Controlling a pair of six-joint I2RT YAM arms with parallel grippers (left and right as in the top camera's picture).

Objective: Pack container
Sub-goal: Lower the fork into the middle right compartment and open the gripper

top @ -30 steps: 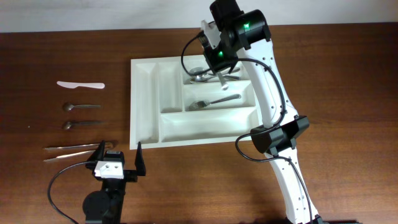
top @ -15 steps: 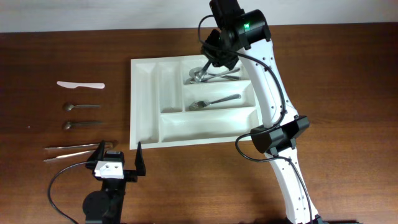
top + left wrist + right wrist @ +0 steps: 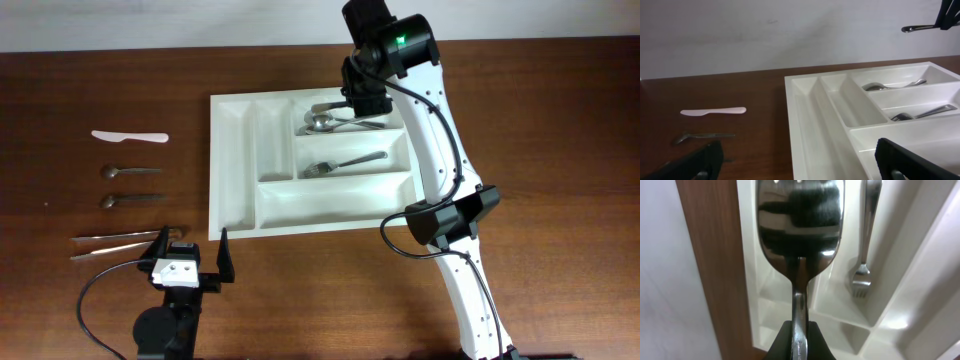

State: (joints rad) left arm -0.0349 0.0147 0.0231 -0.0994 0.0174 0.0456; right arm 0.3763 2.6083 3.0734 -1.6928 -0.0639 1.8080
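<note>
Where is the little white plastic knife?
Find the big white plastic cutlery tray on the wooden table. Left of it lies a column of loose cutlery. The knife is farthest from the robot, the only white piece, next to shiny metal spoons.

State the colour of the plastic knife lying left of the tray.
The knife is white; the overhead view shows it best.

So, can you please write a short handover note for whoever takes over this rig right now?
Left gripper: open, empty, at rest by the cutlery tray's near left corner.
Right gripper: shut on the held spoon, above the tray's far crosswise compartment.
Done: a packed spoon in that compartment, a fork in the middle one.
Left: the held spoon, two loose spoons, a white plastic knife, two long metal utensils on the table.
</note>
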